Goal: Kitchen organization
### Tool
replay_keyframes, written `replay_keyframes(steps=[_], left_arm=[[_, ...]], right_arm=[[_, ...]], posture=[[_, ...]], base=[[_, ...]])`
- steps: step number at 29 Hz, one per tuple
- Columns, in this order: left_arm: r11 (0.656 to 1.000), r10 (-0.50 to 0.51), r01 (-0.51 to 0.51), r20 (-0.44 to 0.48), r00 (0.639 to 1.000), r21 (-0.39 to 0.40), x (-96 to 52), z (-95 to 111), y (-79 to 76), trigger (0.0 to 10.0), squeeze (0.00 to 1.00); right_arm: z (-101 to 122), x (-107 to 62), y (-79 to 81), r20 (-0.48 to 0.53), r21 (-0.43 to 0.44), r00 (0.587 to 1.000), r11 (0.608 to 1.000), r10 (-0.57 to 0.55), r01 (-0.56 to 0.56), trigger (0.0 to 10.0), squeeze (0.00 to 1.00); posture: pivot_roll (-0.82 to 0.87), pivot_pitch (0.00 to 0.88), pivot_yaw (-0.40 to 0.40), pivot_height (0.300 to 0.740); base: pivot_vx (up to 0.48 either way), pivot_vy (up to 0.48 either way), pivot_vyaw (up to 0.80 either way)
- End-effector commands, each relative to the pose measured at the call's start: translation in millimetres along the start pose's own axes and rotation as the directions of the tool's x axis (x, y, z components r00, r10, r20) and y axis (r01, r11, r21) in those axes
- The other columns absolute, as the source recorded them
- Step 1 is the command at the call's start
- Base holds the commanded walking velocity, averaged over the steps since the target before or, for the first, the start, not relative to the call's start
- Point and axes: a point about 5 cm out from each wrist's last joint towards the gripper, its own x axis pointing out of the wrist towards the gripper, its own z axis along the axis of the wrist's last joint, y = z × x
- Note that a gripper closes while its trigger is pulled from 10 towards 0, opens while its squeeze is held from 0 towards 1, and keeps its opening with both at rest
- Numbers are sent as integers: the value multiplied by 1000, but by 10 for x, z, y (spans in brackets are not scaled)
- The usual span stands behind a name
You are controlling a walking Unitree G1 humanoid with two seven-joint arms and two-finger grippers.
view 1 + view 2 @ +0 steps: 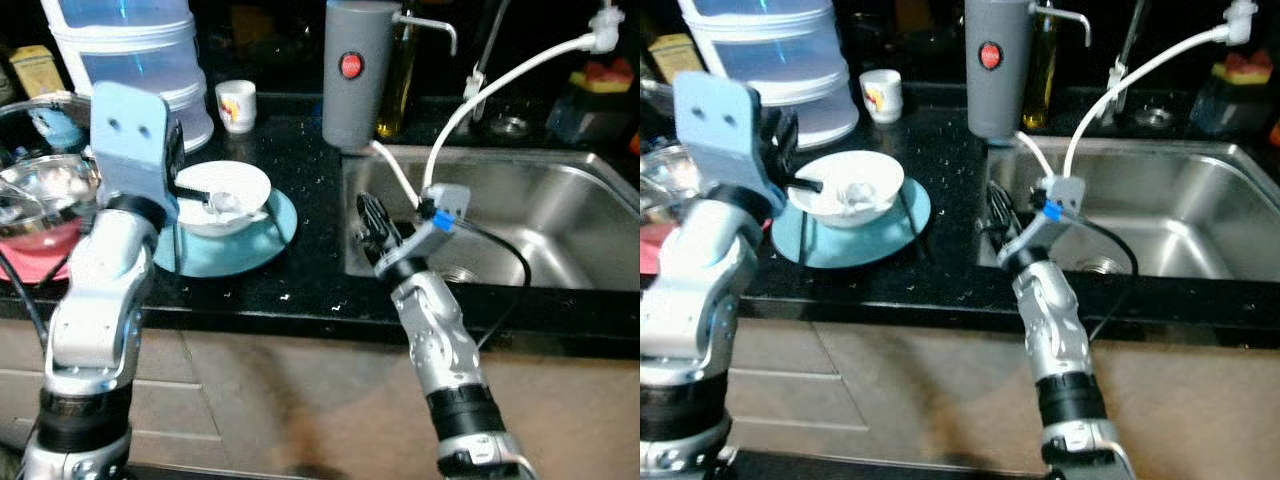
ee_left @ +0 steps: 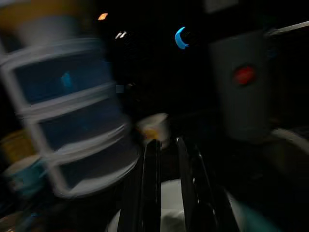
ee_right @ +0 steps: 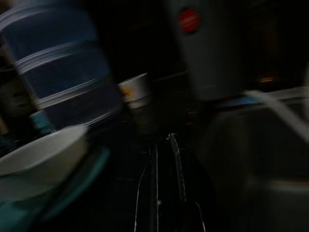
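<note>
On a black speckled tabletop [image 1: 300, 290], a white ceramic bowl [image 1: 228, 196] sits on a round light-blue plate [image 1: 262, 246], beside a stainless steel sink [image 1: 540, 225]. The left hand [image 1: 197, 192] reaches over the bowl, its two black fingers slightly apart and gripping nothing. The right hand [image 1: 372, 222] hovers at the sink's near-left corner, its fingers pressed together and empty; a grey cylindrical dispenser with a red button [image 1: 358, 70] stands behind.
</note>
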Motion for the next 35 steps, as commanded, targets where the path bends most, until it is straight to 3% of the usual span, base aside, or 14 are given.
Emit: replay_keyframes(steps=[1, 9, 12, 15, 17, 23, 30, 35], left_arm=[[1000, 8, -8, 15, 1000, 10, -2, 29, 18, 10000, 0], [999, 29, -28, -17, 999, 23, -12, -20, 63, 10000, 0], [999, 47, -47, -80, 996, -1, -28, -105, 94, 10000, 0], [997, 73, -68, -176, 982, 32, -74, -252, 149, 10000, 0], [996, 86, -80, -192, 978, 37, -85, -279, 165, 10000, 0], [998, 53, -55, -202, 978, -6, -99, -298, 61, 10000, 0], [995, 103, -100, -158, 982, 21, -91, -234, 133, 10000, 0], [995, 92, -98, -165, 982, -26, -75, -207, 111, 10000, 0]], right_arm=[[-45, -39, -31, -19, 12, 1000, 1000, -18, 18, 10000, 0], [-25, -18, -23, -12, 19, 1000, 1000, -12, 13, 10000, 0], [-19, -14, -25, -12, 16, 1000, 1000, -9, 9, 10000, 0], [7, 10, -11, -5, 16, 1000, 1000, 0, 0, 10000, 0], [19, 21, -5, 0, 18, 1000, 1000, 3, -3, 10000, 0], [46, 84, 49, 7, 45, 999, 998, 33, -34, 10000, 0], [46, 106, 98, -4, 27, 998, 998, 57, -57, 10000, 0], [30, 103, 114, -15, 14, 998, 998, 65, -65, 10000, 0]], posture=[[155, 76, 39, 740], [154, 77, 34, 740], [155, 78, 31, 740], [157, 79, 25, 740], [157, 79, 23, 740], [157, 76, 16, 740], [158, 77, 12, 740], [156, 79, 13, 740]], base=[[0, 0, 0], [0, 0, 0], [0, 0, 0], [0, 0, 0], [0, 0, 0], [0, 0, 0], [0, 0, 0], [0, 0, 570]])
